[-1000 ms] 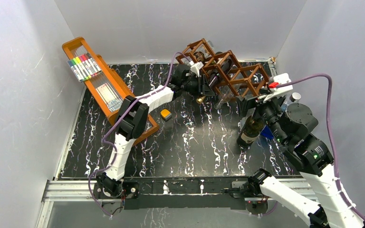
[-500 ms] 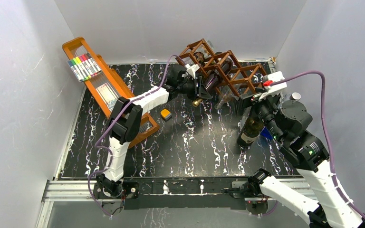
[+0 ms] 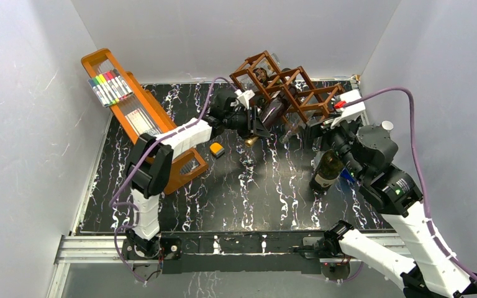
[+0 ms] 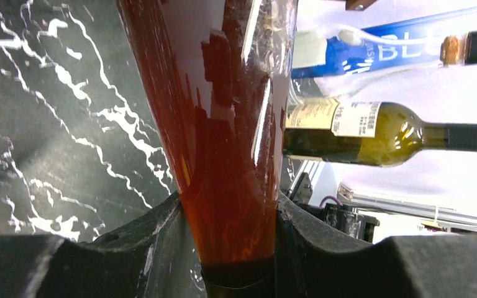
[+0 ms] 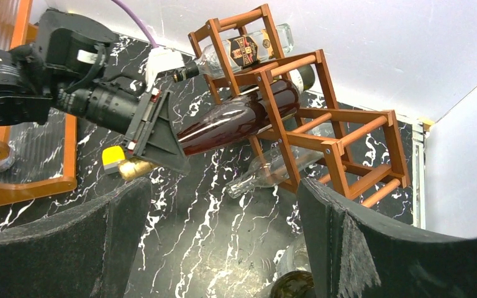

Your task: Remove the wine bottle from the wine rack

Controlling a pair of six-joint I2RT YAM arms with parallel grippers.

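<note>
Right wrist view: the dark reddish glass wine bottle [image 5: 236, 118] lies slanted, its base end inside a middle cell of the reddish-brown wooden lattice wine rack [image 5: 289, 64] and its neck end sticking out toward the left claw [image 5: 158, 133]. That claw is clamped on the bottle's neck, black fingers [image 4: 155, 248] pressing either side in the left wrist view. A clear bottle with a dark label [image 5: 242, 49] lies in the cell above. The right claw [image 5: 217, 248] is spread wide, gripping nothing, above an upright green bottle [image 3: 326, 171] on the black white-veined worktop [image 3: 223, 192].
</note>
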